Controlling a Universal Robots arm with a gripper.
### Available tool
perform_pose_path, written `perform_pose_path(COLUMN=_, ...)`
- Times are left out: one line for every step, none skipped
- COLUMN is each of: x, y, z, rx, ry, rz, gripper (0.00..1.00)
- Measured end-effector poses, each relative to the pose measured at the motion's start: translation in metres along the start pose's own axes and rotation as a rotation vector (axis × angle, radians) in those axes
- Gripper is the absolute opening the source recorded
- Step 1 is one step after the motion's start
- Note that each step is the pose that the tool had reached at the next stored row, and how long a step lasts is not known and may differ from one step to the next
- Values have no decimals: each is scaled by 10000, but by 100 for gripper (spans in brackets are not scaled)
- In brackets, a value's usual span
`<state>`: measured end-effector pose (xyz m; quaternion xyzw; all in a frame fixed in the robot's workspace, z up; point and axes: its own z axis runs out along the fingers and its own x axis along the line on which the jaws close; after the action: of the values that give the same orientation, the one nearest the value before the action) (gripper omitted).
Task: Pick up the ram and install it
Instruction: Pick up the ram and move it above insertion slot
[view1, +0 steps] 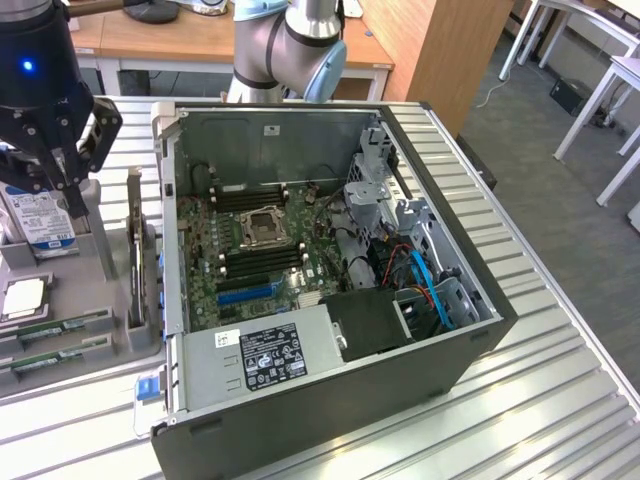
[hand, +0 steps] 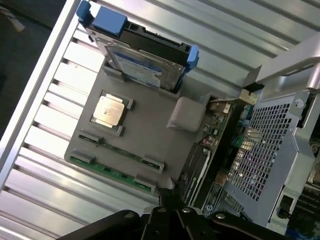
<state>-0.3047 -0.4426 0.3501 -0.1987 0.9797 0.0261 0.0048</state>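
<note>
Two green ram sticks (view1: 58, 341) lie side by side in slots at the near end of a grey holder tray (view1: 110, 345), on the exterior view's left. In the wrist view the ram (hand: 111, 171) runs along the tray's edge (hand: 150, 130). My black gripper (view1: 70, 195) hangs above the tray, close to the ends of the sticks. Its fingertips (hand: 167, 197) are together and hold nothing. The open computer case (view1: 450, 350) lies beside the tray, with the motherboard's memory slots (view1: 262, 262) exposed.
The tray also holds a silver hard drive (view1: 40, 222), a square CPU (view1: 22, 297) and an expansion card (view1: 134, 250) standing on edge. Everything rests on a ribbed metal table (view1: 560, 400). A blue carrier (hand: 107, 20) holds the drive.
</note>
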Motion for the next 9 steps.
perform_pose_path(x=0, y=0, z=0, rx=-2, ry=5, rz=-102, gripper=11)
perform_pose_path(x=0, y=0, z=1, rx=-4, ry=10, rz=-205, gripper=11)
perform_pose_path(x=0, y=0, z=1, rx=-6, ry=15, rz=-299, gripper=11)
perform_pose_path(x=0, y=0, z=2, rx=-8, ry=20, rz=-393, gripper=11)
perform_pose_path(x=0, y=0, z=2, rx=-10, ry=24, rz=-485, gripper=11)
perform_pose_path(x=0, y=0, z=3, rx=-12, ry=28, rz=-575, gripper=11)
perform_pose_path(x=0, y=0, z=3, rx=-13, ry=32, rz=-664, gripper=11)
perform_pose_path(x=0, y=0, z=4, rx=-15, ry=37, rz=-755, gripper=11)
perform_pose_path(x=0, y=0, z=4, rx=-17, ry=41, rz=-846, gripper=11)
